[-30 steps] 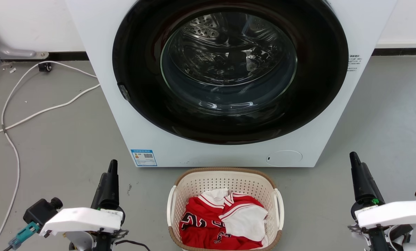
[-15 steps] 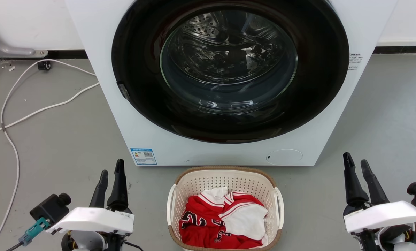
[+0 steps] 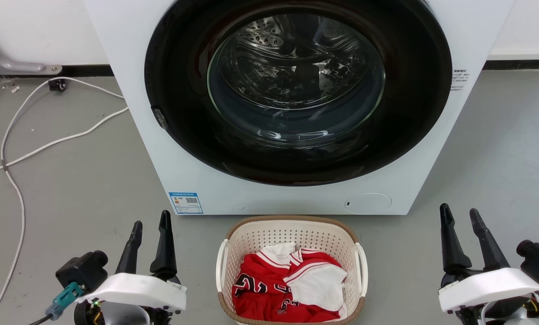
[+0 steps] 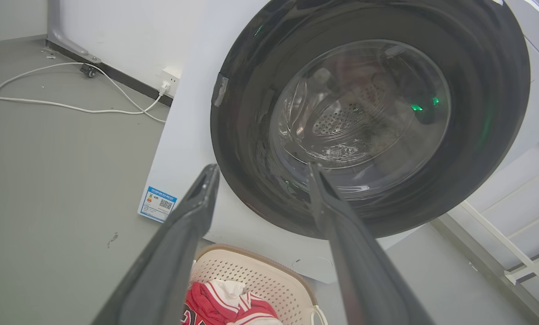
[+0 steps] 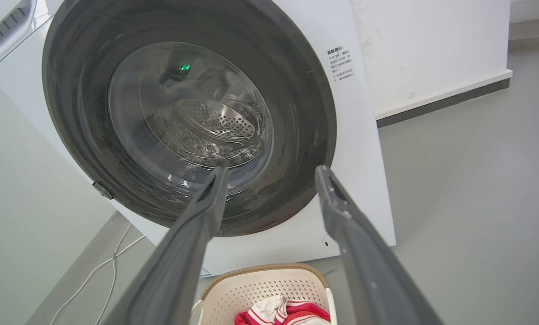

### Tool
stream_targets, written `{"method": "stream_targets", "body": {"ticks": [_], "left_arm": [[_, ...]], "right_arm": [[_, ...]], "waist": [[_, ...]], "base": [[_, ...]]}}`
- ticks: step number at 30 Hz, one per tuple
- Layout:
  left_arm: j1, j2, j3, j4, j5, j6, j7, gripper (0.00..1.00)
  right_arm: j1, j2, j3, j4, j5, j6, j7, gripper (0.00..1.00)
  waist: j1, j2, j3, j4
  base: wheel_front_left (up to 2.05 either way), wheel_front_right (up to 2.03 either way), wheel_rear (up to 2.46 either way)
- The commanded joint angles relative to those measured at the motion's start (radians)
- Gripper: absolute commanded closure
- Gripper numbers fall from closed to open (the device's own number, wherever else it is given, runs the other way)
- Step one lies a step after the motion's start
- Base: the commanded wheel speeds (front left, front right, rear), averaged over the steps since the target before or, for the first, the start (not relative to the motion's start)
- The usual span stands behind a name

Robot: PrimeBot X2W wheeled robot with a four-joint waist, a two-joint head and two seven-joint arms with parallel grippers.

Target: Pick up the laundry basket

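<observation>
I see the laundry basket (image 3: 292,220) on the floor (image 3: 71,180), between left gripper (image 3: 151,218) and right gripper (image 3: 458,209). Both have fingers spread, clear of it.

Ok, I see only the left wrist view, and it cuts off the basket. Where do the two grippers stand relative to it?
Observer: In the head view, the left gripper is to the left of the laundry basket and the right gripper to its right; neither touches it.
Operator: Is the right gripper open?
Observer: Yes, its fingers are spread apart.
Operator: And the handles?
Observer: One white loop handle on each side, both free.
</observation>
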State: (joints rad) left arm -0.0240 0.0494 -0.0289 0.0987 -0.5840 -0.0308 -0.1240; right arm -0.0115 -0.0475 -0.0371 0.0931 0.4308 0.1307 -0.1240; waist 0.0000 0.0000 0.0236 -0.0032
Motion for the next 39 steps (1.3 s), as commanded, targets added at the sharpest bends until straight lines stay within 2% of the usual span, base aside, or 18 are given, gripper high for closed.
{"method": "stream_targets", "body": {"ticks": [1,17,39], "left_arm": [[0.004,0.007,-0.005,-0.016,0.036,0.007,-0.011,0.0],[0.022,0.016,-0.025,-0.039,0.191,0.029,-0.05,0.0],[0.053,0.011,-0.018,-0.074,0.38,-0.005,-0.099,0.0]], "right_arm": [[0.0,-0.003,0.001,-0.017,-0.041,0.0,-0.011,0.0],[0.017,-0.004,0.016,-0.046,-0.234,0.0,-0.05,0.0],[0.044,-0.004,0.026,-0.084,-0.455,0.0,-0.099,0.0]], "waist": [[0.0,0.0,0.0,0.0],[0.0,0.0,0.003,0.0],[0.0,0.0,0.012,0.0]], "base": [[0.0,0.0,0.0],[0.0,0.0,0.0],[0.0,0.0,0.0]]}}
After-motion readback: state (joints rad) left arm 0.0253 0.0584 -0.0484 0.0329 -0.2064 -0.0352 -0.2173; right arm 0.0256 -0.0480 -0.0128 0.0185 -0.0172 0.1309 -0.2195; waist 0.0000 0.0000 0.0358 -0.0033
